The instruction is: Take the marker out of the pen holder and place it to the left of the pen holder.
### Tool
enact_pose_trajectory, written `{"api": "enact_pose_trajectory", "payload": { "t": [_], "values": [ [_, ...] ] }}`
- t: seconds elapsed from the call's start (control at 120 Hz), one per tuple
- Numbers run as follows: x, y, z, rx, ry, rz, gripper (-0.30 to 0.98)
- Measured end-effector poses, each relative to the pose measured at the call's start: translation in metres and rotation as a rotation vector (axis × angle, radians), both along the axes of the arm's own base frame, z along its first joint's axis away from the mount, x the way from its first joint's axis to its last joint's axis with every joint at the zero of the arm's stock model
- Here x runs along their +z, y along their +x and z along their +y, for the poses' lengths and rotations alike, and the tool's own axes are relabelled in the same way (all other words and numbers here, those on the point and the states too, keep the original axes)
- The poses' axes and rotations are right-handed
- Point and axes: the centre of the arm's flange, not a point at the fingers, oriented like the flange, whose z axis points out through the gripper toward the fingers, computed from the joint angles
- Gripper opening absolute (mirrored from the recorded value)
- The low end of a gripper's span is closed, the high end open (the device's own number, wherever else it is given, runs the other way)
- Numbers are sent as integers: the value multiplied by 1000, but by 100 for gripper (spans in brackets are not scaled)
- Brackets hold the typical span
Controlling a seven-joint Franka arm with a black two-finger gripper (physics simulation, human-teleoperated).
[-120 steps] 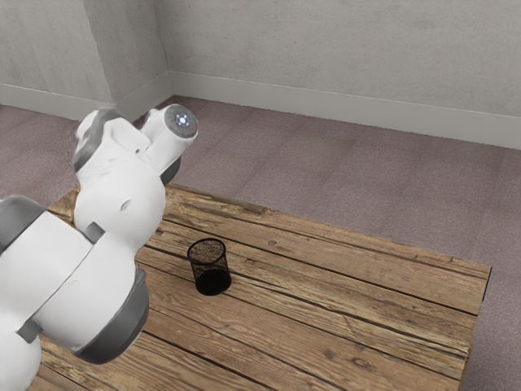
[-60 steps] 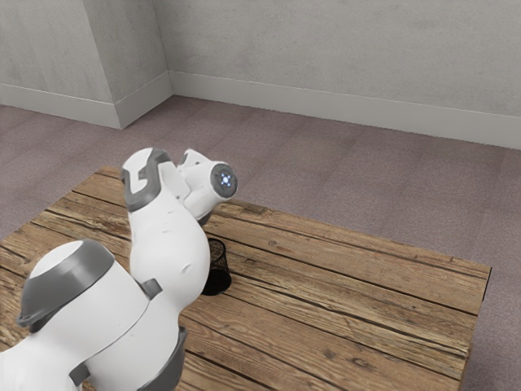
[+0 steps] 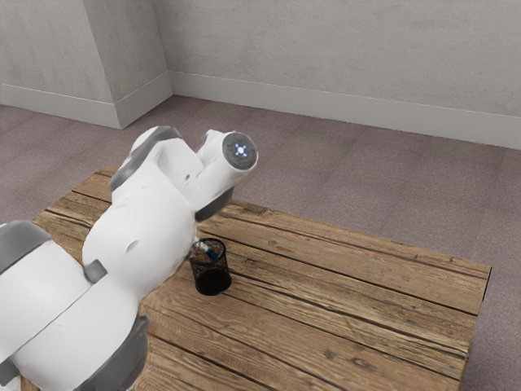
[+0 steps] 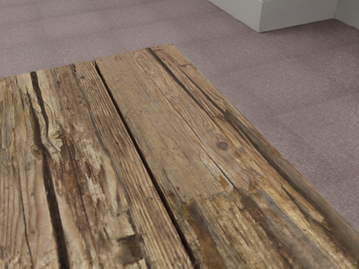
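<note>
White Franka arm (image 3: 151,232) looms at frame left, its gripper's state impossible to tell, and just past the arm's edge the blue-and-white marker (image 3: 210,252) slants down rightward at the black mesh pen holder's (image 3: 212,275) mouth.

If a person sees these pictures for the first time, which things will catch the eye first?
Probably my big white arm, across the exterior view's left side. Next comes the black mesh pen holder, standing on the rough wooden table just beside the arm. A small white-and-blue thing, perhaps the marker, slants at its mouth.
</note>
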Motion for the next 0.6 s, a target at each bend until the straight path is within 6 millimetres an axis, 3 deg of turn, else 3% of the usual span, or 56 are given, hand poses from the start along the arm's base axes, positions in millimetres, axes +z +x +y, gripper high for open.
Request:
{"api": "enact_pose_trajectory", "payload": {
  "t": [0.042, 0.092, 0.192, 0.275, 0.358, 0.425, 0.525, 0.6],
  "values": [
    [16, -4, -11, -7, -52, -3, 62],
    [44, -9, -8, 6, -155, -9, 64],
    [122, -33, 36, 58, -564, 14, 65],
    [145, -50, 53, 96, -714, 140, 66],
    [192, -58, 45, -43, -735, 236, 67],
    [222, -62, 57, -138, -722, 297, 68],
    [242, -71, 87, -213, -696, 396, 68],
    [252, -77, 99, -280, -679, 461, 68]
  ]
}}
